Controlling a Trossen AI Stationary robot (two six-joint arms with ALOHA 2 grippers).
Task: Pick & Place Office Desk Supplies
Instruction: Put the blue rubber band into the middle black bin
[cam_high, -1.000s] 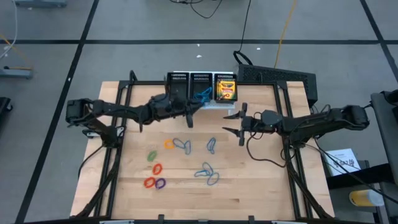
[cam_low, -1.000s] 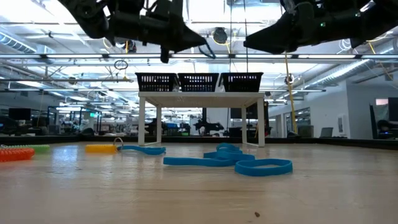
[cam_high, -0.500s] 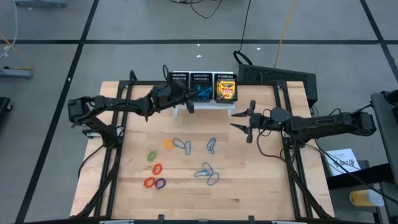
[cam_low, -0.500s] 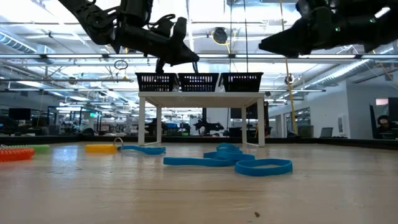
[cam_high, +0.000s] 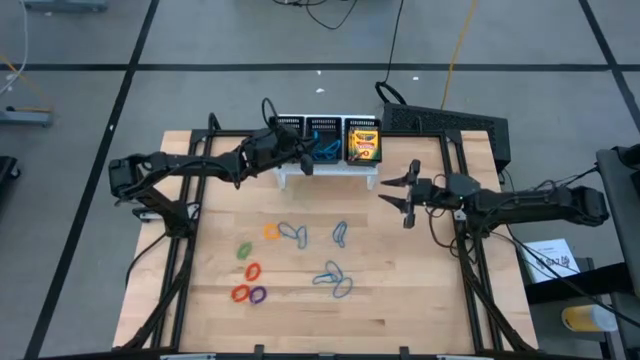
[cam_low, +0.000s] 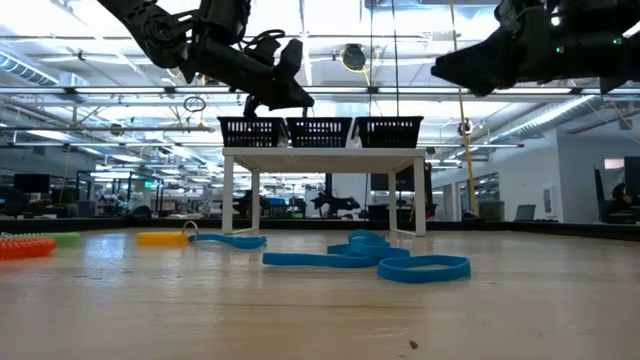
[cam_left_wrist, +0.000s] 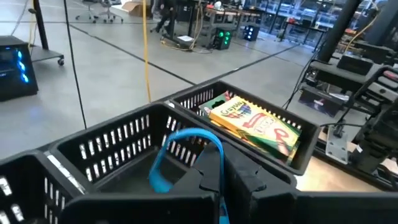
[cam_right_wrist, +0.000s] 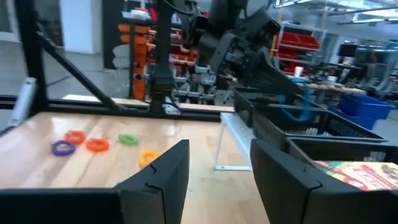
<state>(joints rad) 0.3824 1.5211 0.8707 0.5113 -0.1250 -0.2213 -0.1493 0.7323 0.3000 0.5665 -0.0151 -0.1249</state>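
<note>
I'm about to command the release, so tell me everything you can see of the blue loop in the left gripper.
The blue loop is a thin, flat band, rubbery-looking, bright blue, bent into a hanging oval arch. The left gripper is shut on its lower part, so that part is hidden. It hangs over the black mesh organiser, above the middle compartment, beside the compartment holding the crayon boxes. From the right wrist view it dangles just over the rim; contact with the mesh is unclear.

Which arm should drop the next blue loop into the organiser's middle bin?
Left. The left gripper is shut on a blue loop and hangs at the organiser, over its middle bin. The right gripper is open, holds nothing, and sits off to the organiser's right.
</note>
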